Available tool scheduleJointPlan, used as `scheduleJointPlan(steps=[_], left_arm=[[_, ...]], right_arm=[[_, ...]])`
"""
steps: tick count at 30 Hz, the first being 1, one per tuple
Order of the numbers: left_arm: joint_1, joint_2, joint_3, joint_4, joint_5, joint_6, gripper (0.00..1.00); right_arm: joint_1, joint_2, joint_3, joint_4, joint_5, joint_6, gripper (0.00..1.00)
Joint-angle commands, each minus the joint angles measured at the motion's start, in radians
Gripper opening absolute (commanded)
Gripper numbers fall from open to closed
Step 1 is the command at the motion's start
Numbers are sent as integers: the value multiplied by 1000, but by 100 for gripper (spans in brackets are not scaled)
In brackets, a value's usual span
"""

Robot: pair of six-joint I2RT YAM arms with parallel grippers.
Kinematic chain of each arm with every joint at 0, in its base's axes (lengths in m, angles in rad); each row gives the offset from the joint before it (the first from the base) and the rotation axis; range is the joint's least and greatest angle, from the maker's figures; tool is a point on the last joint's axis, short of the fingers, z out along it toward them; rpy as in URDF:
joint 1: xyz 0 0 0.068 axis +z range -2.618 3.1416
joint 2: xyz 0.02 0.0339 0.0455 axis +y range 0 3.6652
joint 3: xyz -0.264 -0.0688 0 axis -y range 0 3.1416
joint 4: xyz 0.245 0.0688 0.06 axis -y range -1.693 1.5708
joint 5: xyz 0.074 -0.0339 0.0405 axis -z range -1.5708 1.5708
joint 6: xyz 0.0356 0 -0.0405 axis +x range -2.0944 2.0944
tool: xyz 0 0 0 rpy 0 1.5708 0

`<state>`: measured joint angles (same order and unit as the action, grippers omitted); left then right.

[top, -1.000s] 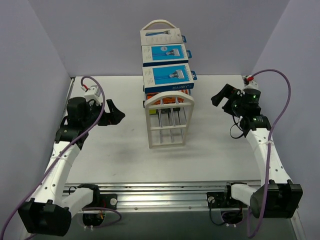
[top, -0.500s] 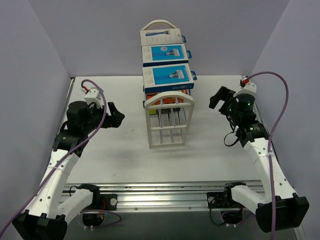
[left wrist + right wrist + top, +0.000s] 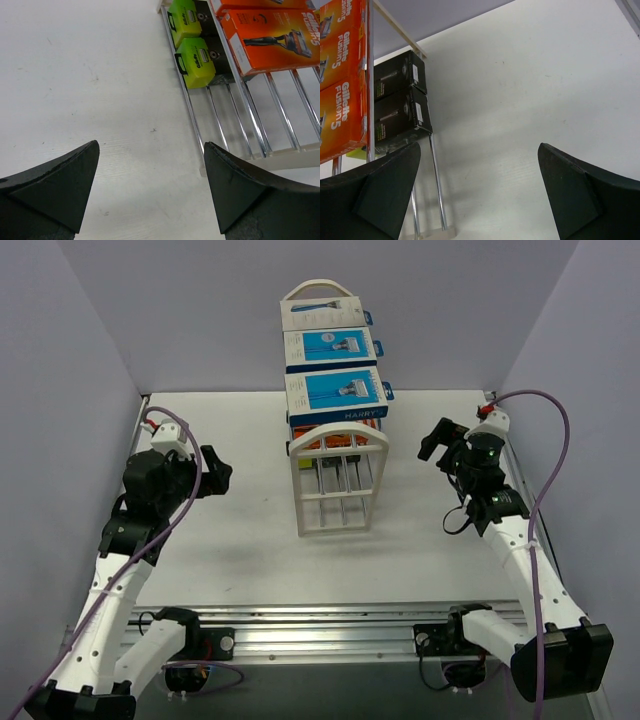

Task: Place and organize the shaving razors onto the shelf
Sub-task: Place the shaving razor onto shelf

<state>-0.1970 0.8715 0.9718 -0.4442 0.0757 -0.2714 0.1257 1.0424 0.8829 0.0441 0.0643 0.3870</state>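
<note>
White counter (image 3: 230, 570), lilac-grey walls (image 3: 200, 310) on three sides. Left jaws spread wide, gripping nothing; right jaws likewise. Each sits well apart from the shelf (image 3: 338, 490), one on either flank, wrist cameras aimed at it. Stock is racked by kind: Harry's boxes (image 3: 335, 392) on the upper tiers, orange Gillette Fusion5 boxes (image 3: 270, 32) beneath, lime-green Gillette boxes (image 3: 196, 55) lowest. I see no loose box to fetch, so I judge stocking done.

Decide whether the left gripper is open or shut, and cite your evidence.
Open. In the left wrist view the left gripper has its fingers spread wide, with only bare table between them.
</note>
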Motion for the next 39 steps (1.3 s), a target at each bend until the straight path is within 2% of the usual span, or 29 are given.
scheduleJointPlan(steps=[1,6,26,39], left_arm=[[42,-12,-16,61,-36,-2,94],[70,21,-7,59,15,-9,94],[76,50,15,7,15,-20,94],[77,69,16,-1,15,-23,94]], right_arm=[[-6,5,-2,43,29,-17,100],[-5,-19,-35,62,19,-20,100],[-8,8,-13,16,34,-30,100],[-14,33,-28,51,-30,-30,100]])
